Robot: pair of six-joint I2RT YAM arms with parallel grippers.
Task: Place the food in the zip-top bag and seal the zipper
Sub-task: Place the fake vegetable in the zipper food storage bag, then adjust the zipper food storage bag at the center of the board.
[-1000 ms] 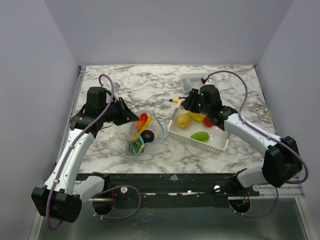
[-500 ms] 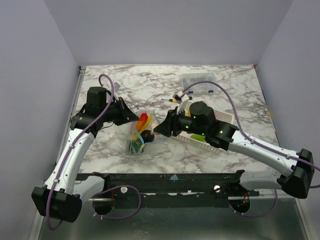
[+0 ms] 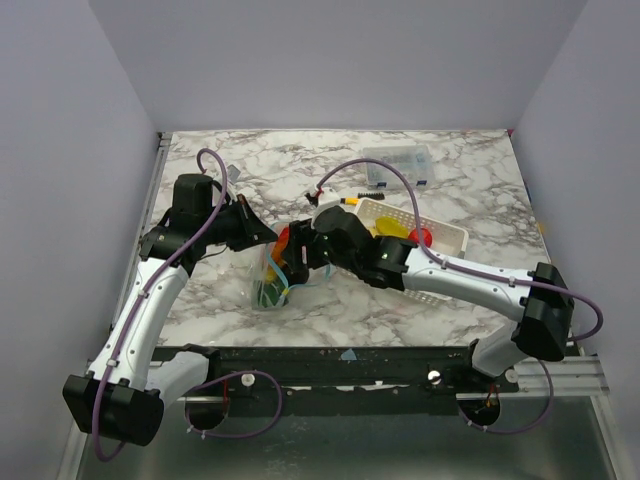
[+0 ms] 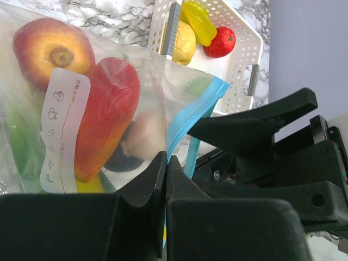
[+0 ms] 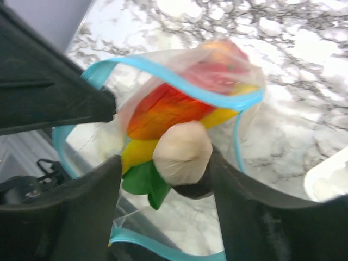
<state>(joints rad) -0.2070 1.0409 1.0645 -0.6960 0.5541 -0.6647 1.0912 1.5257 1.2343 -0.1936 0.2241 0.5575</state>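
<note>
The white-and-grey marbled surface fills the middle of the overhead view. The right arm stretches from the lower right corner across to the centre. The left arm rises along the left side.

Just left of centre lies the clear floppy zip-top bag, its mouth turned toward the upper right. Right of centre stands the white slotted rectangular basket. Above it, near the back edge, is the small clear hard lidded box.

The left fingers are pressed together on the bag's wall beside the thin light-blue zipper strip, holding that side of the mouth up. The right fingers sit at the open mouth, spread wide.

In the right wrist view a pale round toy piece in front of a dark round one lies between the right fingers, inside the loop of the blue strip. It is close against the finger at the right of the frame, with a clear gap to the other, so they are not clamped on it.

Through the plastic, the left wrist view shows more food inside the bag:
- a long red-orange pepper-like piece at centre left
- a red-and-yellow apple-like piece at upper left
- a green piece at the left edge

In the basket, at the top of that view, rest a yellow lemon-like piece, a yellow curved piece touching it, and a small red piece just beside them.
</note>
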